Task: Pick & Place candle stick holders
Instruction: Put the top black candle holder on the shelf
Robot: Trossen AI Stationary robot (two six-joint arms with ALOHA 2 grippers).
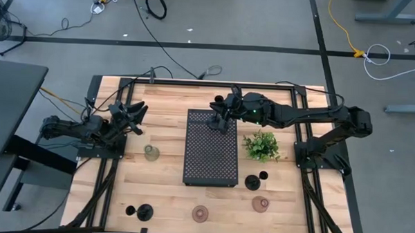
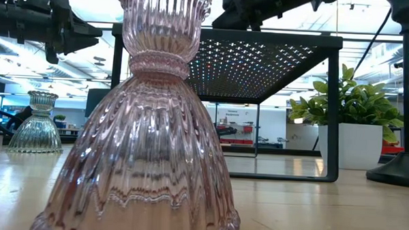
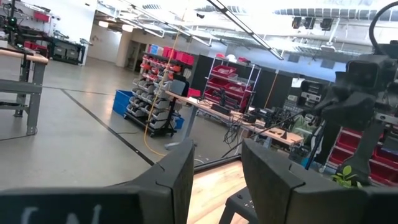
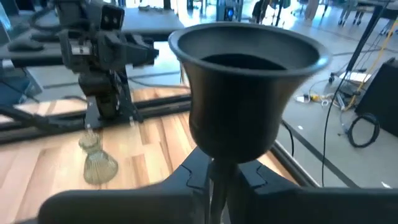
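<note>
My right gripper [image 1: 221, 117] reaches over the far end of the black perforated tray [image 1: 211, 161] and is shut on a black candle stick holder [image 4: 249, 81]. My left gripper [image 1: 138, 115] is open and empty at the table's left, above a greenish glass holder [image 1: 151, 152] that stands on its base. Two pinkish glass holders [image 1: 200, 213] [image 1: 260, 203] and two more black holders [image 1: 143, 211] [image 1: 253, 182] stand on the near half of the table. The low view shows the nearest pinkish holder [image 2: 149, 127] up close. My right gripper pinches the black holder's thin stem [image 4: 214, 177] between its two fingers, below the cup top. The fingers [image 4: 255, 177] come level from the table's right side and lie across the stem. The holder stands upright over the tray's far end [image 1: 217, 125]. I cannot tell whether its base rests on the tray.
A green leafy plant [image 1: 261, 145] in a white pot [image 2: 350, 144] stands right of the tray. The tray is raised on legs [image 2: 333, 113]. Bare wood lies between the tray and the left arm and along the near edge.
</note>
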